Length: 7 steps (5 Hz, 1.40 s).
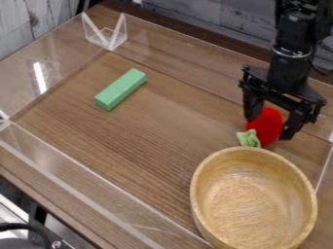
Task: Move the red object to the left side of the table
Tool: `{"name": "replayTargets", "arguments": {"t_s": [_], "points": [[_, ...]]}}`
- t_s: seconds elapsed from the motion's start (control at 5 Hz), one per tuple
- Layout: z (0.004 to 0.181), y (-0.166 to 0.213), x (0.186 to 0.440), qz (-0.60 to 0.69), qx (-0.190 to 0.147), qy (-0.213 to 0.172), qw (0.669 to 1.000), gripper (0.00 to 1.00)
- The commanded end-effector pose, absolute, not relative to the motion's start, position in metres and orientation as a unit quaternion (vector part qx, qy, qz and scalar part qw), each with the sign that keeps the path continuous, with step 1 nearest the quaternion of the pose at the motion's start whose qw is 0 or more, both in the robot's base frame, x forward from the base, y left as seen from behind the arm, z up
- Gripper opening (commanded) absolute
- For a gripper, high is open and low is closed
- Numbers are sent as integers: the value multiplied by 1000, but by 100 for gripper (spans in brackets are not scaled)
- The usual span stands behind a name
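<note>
Your gripper (pixel 278 109) straddles the red object (pixel 268 124) just above the wooden bowl (pixel 254 201), jaws apart; next, clamp it and lift.

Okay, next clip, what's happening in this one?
A single robot arm has its gripper pointing down with open jaws on either side of the red object, a small toy fruit near the table's right edge. It has not closed on it yet. A wooden bowl sits just in front, and a green block lies farther left.
</note>
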<state>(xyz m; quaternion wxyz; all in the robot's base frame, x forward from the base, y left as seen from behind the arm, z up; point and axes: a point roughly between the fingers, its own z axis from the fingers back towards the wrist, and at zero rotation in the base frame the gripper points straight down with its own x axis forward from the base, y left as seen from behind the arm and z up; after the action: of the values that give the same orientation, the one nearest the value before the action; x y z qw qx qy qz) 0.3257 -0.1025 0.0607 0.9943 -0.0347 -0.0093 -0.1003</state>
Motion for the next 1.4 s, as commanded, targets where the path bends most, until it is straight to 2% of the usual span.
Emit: {"name": "replayTargets", "arguments": {"t_s": [0.0,0.6,0.8,1.2], "points": [[105,-97,331,-93,-55,-79,991,100],[78,-89,338,-82,-49,-81,992,100],[79,-87,338,-76,-52,-88,992,100],[96,-86,335,-76,-62,-108,989,100]]}}
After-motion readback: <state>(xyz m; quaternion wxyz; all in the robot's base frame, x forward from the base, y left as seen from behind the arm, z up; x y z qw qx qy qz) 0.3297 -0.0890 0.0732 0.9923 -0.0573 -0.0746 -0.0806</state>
